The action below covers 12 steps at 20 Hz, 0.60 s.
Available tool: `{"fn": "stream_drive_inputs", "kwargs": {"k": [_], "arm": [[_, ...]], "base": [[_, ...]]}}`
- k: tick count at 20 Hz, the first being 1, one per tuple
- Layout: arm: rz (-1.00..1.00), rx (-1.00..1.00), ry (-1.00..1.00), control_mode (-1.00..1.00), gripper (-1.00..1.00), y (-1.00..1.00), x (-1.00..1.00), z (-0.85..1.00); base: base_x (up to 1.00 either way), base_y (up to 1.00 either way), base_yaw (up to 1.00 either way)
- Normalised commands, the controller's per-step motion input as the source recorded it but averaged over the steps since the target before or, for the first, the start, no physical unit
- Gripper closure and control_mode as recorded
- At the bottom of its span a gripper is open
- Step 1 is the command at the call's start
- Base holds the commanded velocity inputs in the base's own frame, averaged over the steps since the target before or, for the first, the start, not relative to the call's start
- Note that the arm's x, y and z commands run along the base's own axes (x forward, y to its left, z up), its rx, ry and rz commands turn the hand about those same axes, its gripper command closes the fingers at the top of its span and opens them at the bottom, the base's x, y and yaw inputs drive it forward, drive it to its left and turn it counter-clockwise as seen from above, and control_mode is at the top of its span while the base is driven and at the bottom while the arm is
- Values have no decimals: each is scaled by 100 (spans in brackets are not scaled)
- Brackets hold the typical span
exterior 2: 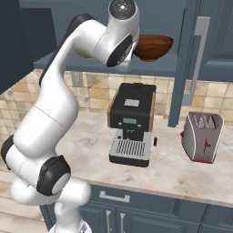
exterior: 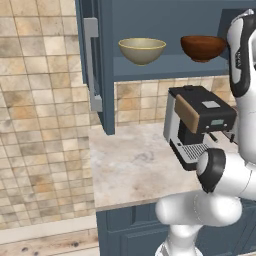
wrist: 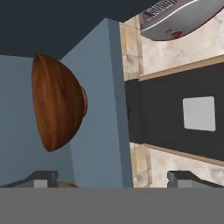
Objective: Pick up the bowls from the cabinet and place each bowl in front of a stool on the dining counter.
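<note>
One raised arm at the cabinet, gripper spread, seemingly facing the reddish-brown bowl.

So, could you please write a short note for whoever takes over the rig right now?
Gripper: open, holding nothing, raised near the cabinet shelf, its camera rolled sideways facing the reddish-brown bowl.
Bowls: both sit on the shelf of the open cabinet, the olive-beige bowl to the left and the reddish-brown one to the right, apart from each other.
Below them on the counter stand the coffee machine and the toaster.
Done: cabinet door open, arm brought up to the shelf.
Left: grasp each bowl, carry it to the dining counter, and set one before each stool.
</note>
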Motion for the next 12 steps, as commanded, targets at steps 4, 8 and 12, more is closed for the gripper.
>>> {"fn": "stream_drive_inputs", "kwargs": {"k": [4,8,12], "arm": [[4,0,0,-100,-100,-11,31,-1],[8,0,0,-100,-100,-16,26,-24],[8,0,0,-100,-100,-9,24,-31]], "base": [[0,0,0],[0,0,0],[0,0,0]]}}
